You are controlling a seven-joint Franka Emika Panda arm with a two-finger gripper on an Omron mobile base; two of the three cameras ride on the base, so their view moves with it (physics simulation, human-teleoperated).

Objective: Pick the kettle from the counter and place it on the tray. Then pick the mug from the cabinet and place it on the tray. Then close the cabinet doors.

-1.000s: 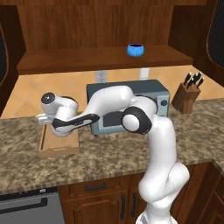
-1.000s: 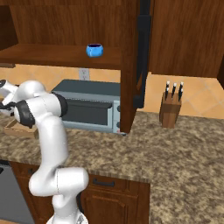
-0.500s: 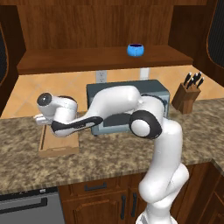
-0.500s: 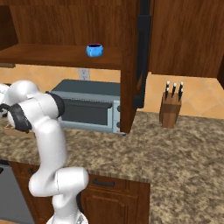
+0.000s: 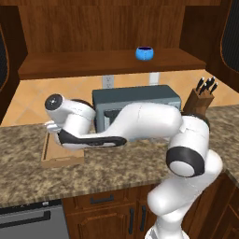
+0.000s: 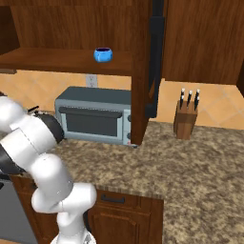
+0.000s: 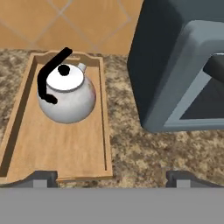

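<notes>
The kettle (image 7: pixel 66 96), small, round and silvery-white, sat inside the tray (image 7: pixel 61 148), toward the tray's far end in the hand view, its thin black handle arching over a black knob. It looked rigid, smooth and probably slippery on its rounded body, and likely light if empty, so the arched handle would be the sensible place to take hold of it, not the belly. The tray, shallow light wood with a raised rim, lay on the speckled counter (image 7: pixel 144 153), with the grey toaster oven (image 7: pixel 183 65) just beside it at about three o'clock. The pincer (image 7: pixel 111 176) hung above the near end of the tray, its two dark tips spread wide apart and gripping nothing, well clear of the kettle. In the left base view the white arm reached across the front of the toaster oven to the tray (image 5: pixel 60 158) at about nine o'clock. Above, at twelve o'clock, the blue mug (image 5: pixel 144 52) stood on the shelf of the cabinet (image 5: pixel 107 65), whose doors stood open; one of the cabinet doors (image 6: pixel 156 57) showed edge-on. The mug looked small, hard and light, best gripped across its rim or sides. A knife block (image 5: pixel 201 98) stood on the counter at two o'clock.
</notes>
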